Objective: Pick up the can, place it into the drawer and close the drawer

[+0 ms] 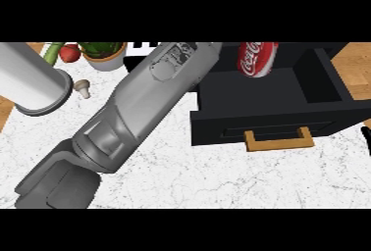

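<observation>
The left forearm (138, 112) slants across the counter (239, 181) from near left to far middle. Only a black bit of the left hand (136, 61) shows beside the wrist, and I cannot tell whether it is spread or closed. The can (258, 59) hangs nearly upright over the open drawer (217, 128) at the far right. A sliver of the right hand (366, 139) shows at the right edge.

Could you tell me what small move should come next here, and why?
Probably lower the can into the drawer: it still hangs above the drawer's floor, and the drawer stands open, waiting for it.
</observation>
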Controlling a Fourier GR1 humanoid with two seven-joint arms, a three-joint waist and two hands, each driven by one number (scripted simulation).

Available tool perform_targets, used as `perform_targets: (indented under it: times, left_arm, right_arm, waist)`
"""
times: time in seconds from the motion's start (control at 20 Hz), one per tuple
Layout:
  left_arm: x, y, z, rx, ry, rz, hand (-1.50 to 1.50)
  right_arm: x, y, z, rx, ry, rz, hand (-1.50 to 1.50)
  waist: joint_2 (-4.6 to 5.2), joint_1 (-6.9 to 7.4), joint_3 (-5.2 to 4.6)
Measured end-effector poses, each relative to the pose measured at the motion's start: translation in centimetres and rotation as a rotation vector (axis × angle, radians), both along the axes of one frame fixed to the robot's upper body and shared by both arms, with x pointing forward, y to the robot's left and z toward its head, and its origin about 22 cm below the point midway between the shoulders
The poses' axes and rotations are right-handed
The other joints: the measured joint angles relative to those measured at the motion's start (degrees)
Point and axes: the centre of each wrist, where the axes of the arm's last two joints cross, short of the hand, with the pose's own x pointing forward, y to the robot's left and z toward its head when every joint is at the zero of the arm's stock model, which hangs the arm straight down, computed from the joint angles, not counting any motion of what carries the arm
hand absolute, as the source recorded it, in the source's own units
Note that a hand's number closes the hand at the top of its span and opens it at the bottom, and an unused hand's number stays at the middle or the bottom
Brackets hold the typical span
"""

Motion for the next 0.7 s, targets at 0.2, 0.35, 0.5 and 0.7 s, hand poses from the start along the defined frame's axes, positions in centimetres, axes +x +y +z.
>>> perform_targets:
  times: [0.2,0.35,0.5,0.7]
  left_arm:
    - [0.3,0.2,-1.2,0.027,-0.011,0.029,1.5]
    - [0.5,0.3,-1.8,0.038,-0.025,0.052,1.5]
    - [0.6,0.4,-2.5,0.059,-0.033,0.063,1.5]
    - [0.7,0.6,-3.5,0.093,-0.04,0.08,1.5]
  right_arm:
    - [0.5,-0.1,0.1,0.005,-0.002,0.006,-1.5]
    - [0.7,-0.3,0.3,0.0,-0.002,0.015,-1.5]
    - [1.5,-0.1,0.5,0.0,-0.008,0.018,-1.5]
    - [2.1,0.3,0.8,-0.002,-0.018,0.025,-1.5]
  waist:
    - [0.21,-0.74,0.03]
    - [0.31,-1.23,0.03]
    - [0.53,-1.7,0.05]
    - [0.7,-2.29,0.05]
